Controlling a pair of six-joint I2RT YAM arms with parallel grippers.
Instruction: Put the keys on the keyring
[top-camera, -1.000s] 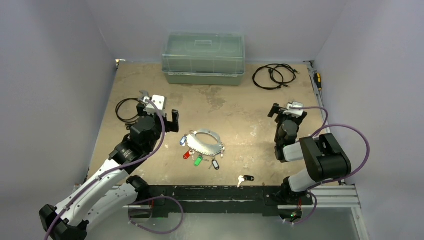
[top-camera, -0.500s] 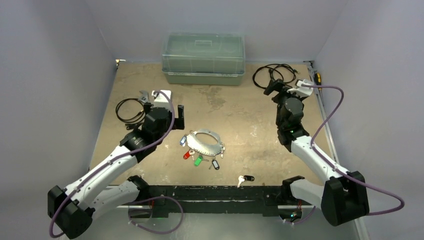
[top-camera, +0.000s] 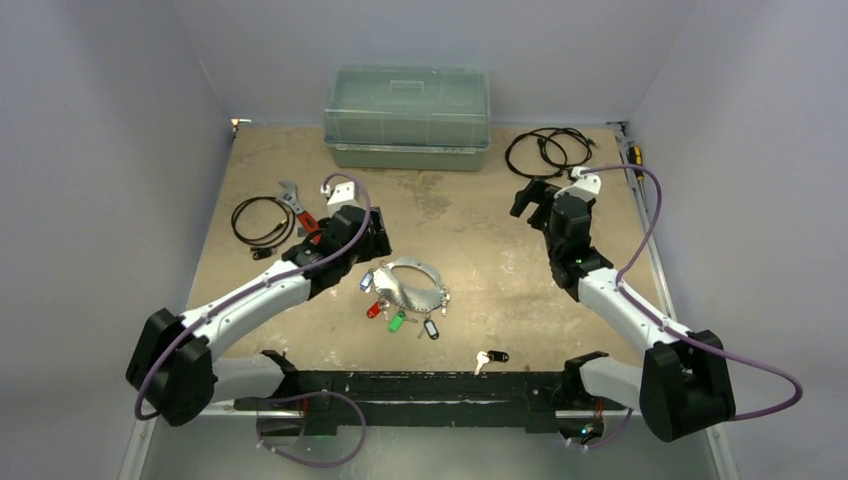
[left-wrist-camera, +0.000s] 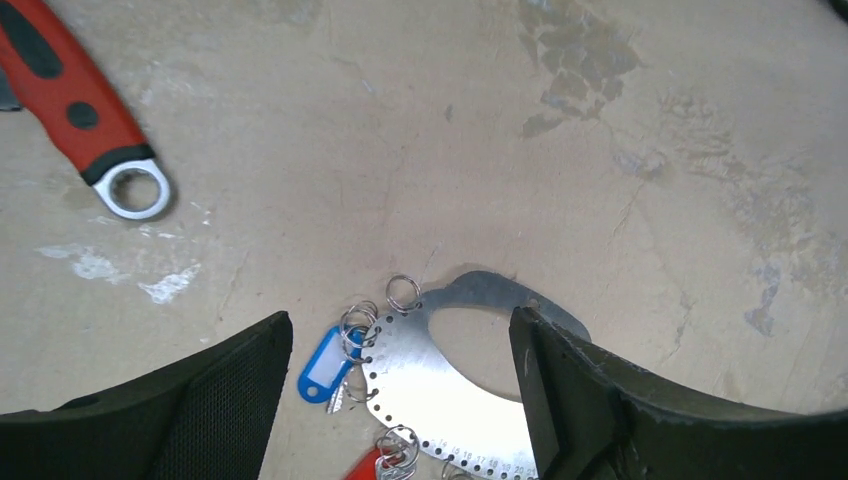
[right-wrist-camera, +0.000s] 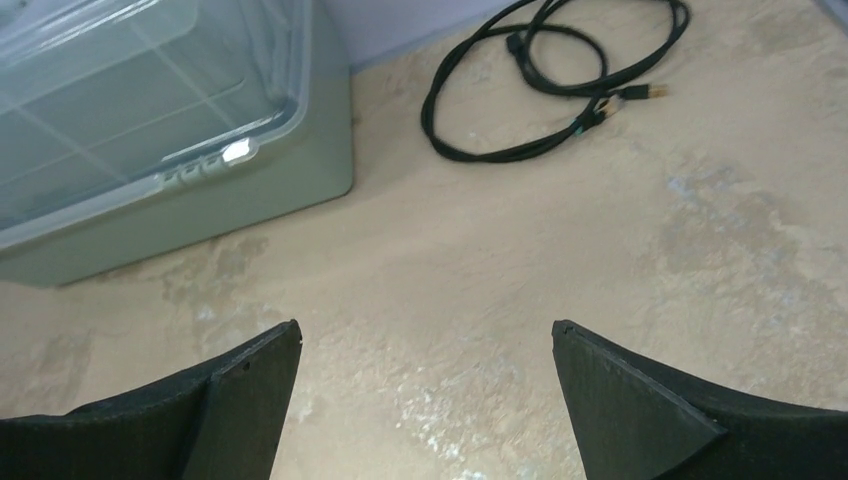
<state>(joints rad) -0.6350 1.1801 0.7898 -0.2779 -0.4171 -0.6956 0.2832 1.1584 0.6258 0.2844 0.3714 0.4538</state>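
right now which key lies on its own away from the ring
The black-tagged key by the front rail, lying clear of the keyring. The other keys, blue, red, green and another black, crowd the ring's edge.

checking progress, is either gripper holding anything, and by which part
Nothing is held. The left gripper is open near the keyring; the right gripper is open too.

Keyring (left-wrist-camera: 415, 395): 1. Tagged keys (top-camera: 397, 322): 5 countable. That's 4 (blue, red, green, black tags) along the ring's 9-to-5 o'clock edge, plus 1 loose key (top-camera: 493, 357), black tag, at ring's 5 o'clock. Any others too small to tell. Black cables: 2, the 1 o'clock cable (top-camera: 548, 150) and the 10 o'clock cable (top-camera: 262, 240). Wrench (left-wrist-camera: 70, 105): 1. Lidded box (top-camera: 407, 117): 1. Grippers: 2, left gripper (left-wrist-camera: 400, 318) and right gripper (right-wrist-camera: 425, 325).
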